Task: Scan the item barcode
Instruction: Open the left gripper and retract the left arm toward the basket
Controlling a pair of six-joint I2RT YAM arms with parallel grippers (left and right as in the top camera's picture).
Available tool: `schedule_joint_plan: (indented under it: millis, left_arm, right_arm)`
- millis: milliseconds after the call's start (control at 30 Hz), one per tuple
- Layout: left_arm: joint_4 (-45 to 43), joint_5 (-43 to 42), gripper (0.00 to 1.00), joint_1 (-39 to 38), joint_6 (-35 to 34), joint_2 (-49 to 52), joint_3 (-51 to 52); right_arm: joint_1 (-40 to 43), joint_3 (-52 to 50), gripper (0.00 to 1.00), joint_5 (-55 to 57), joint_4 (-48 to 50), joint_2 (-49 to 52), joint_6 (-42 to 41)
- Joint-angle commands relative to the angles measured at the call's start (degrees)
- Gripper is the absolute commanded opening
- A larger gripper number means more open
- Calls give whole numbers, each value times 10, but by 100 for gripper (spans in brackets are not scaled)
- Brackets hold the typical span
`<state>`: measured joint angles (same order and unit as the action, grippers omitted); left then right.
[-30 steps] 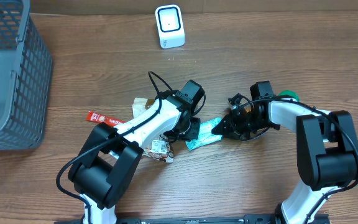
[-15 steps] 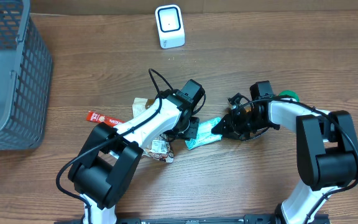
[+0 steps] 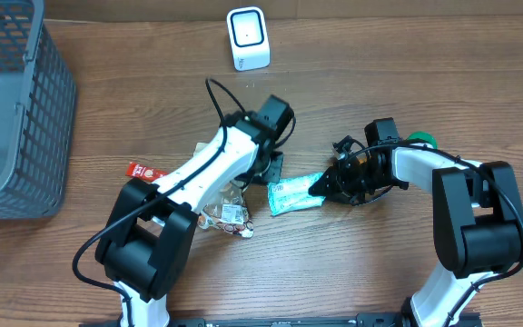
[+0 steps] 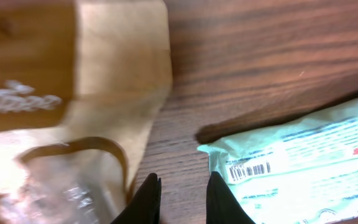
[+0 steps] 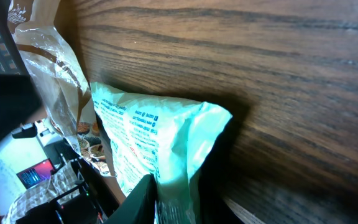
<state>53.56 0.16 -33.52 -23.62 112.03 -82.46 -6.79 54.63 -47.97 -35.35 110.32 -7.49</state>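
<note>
Here we see the right tool (image 5: 173, 198) clamped on the green packet's (image 3: 289, 195) edge; the left tool (image 4: 182, 198), just beside that packet, stands slightly apart, empty.

**Inspector:** Housing on the left arm (image 3: 202, 168)?

**Assistant:** White tubular link, with black joint blocks at both ends. One thin black cable (image 3: 214, 102) loops out by the wrist.

**Inspector:** And the right arm (image 3: 420, 163)?

**Assistant:** Same build: white link, bulky rounded black housings, black wiring bunched at the wrist.

**Inspector:** Finger finish?

**Assistant:** Matte black and tapered on both the left fingers (image 4: 145, 200) and the right fingers (image 5: 138, 204).
</note>
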Motion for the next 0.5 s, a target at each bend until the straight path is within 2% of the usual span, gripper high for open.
schedule_joint_plan:
  millis: [0, 200, 467]
  left_arm:
    - [30, 36, 15, 21, 14, 3, -64]
    - [82, 71, 17, 95, 14, 3, -119]
    - [94, 75, 17, 221, 14, 3, -121]
  right_arm:
    - [0, -8, 21, 20, 4, 9, 3]
    - [0, -8, 21, 20, 4, 9, 3]
    - [0, -8, 21, 20, 9, 9, 1]
